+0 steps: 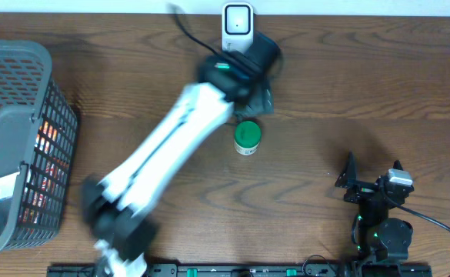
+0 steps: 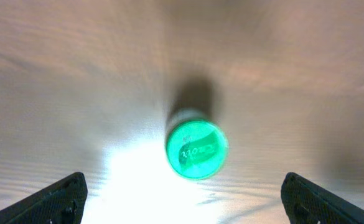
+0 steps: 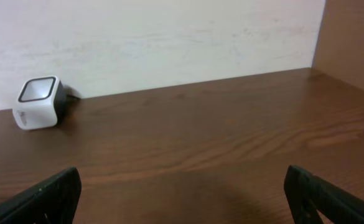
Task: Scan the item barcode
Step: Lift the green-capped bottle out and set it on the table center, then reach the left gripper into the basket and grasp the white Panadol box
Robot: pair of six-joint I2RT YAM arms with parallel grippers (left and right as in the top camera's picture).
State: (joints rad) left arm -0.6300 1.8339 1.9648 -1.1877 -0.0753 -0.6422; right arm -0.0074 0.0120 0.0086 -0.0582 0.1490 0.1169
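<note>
Two hands: left hand point(image 2: 183, 185), right hand point(image 3: 183, 186) gaping, empty.
Green-lidded white bottle point(image 1: 248, 137): upright by white cube scanner point(image 1: 238, 23), I judge awaiting scanning.

place: looks like a shop checkout | clues: white scanner point(image 1: 238, 27) at 12 o'clock; grey shopping basket point(image 1: 17, 69) at 9 o'clock; wooden table point(image 1: 348, 92)

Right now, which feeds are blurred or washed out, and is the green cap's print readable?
Overhead: the left arm is motion-smeared, the green-capped bottle sharp. Left wrist: table soft, glare on the table beside the bottle, print unreadable. Right wrist: crisp, evenly lit, scanner clear.
</note>
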